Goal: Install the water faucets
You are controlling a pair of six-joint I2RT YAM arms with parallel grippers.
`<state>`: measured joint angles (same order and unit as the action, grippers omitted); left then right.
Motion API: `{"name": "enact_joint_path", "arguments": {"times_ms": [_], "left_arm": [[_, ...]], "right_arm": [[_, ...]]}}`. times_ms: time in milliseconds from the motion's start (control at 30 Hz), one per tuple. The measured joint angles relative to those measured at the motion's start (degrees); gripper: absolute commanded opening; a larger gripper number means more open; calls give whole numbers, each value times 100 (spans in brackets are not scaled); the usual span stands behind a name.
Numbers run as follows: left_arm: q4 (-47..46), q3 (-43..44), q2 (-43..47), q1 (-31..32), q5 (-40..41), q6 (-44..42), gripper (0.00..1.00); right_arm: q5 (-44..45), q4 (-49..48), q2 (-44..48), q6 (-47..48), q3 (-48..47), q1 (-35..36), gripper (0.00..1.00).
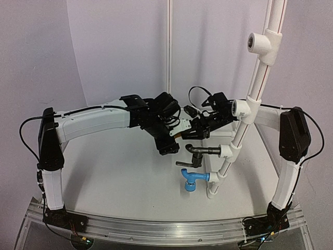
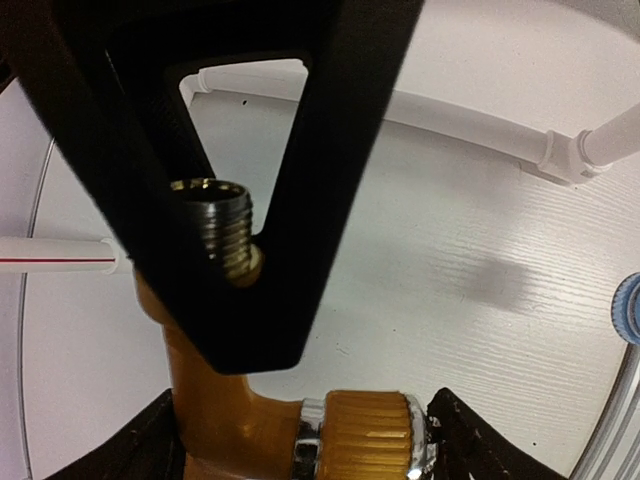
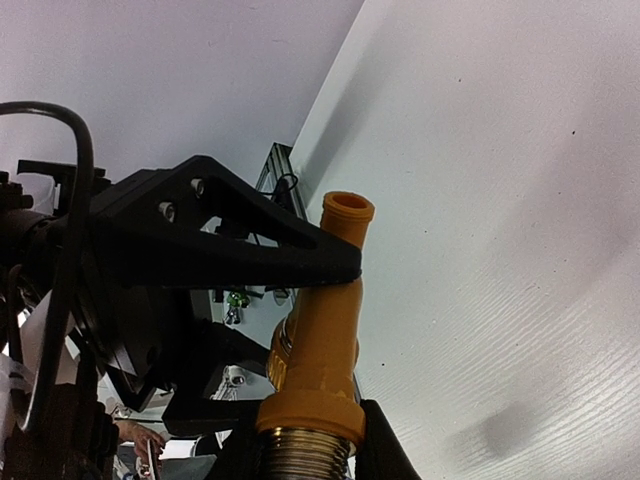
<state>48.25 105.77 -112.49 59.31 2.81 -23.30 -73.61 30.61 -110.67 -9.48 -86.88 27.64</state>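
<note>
White table (image 1: 114, 177), white backdrop. Left gripper (image 2: 300, 420): fingers clamped on the brass-gold faucet (image 3: 325, 330), held in the air above mid-table. Right gripper (image 3: 312, 445): fingers closed on the same faucet's threaded end. Right: leaning white pipe (image 1: 244, 120); black faucet (image 1: 200, 151) in one tee, blue faucet (image 1: 193, 179) in the tee below.

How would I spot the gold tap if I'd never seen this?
Find the tall white pipe on the right. Left of it, above the black tap and blue tap stuck into it, the left gripper and right gripper hold the gold tap in the air. Only it is gold and off the pipe.
</note>
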Motion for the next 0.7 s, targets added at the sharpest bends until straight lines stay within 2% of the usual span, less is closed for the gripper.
{"name": "enact_joint_path", "arguments": {"times_ms": [233,333,567,633,700], "left_arm": [[33,145,44,109,247,608,100],[79,115,234,118,367,1147,100],[-213,-495,1629,88,986,3142,100],[-367,-767,2164,-3,880,3667,100],[-553,-942,2624,-278,450,4303,99]], "right_arm": [[20,-13,0,-186,-188,-92,0],[18,1,0,-264,-364,-259,0],[18,-25,7,-450,-942,-725,0],[15,-35,32,-483,-1033,-778,0],[-3,-39,91,-520,-1079,-785,0]]}}
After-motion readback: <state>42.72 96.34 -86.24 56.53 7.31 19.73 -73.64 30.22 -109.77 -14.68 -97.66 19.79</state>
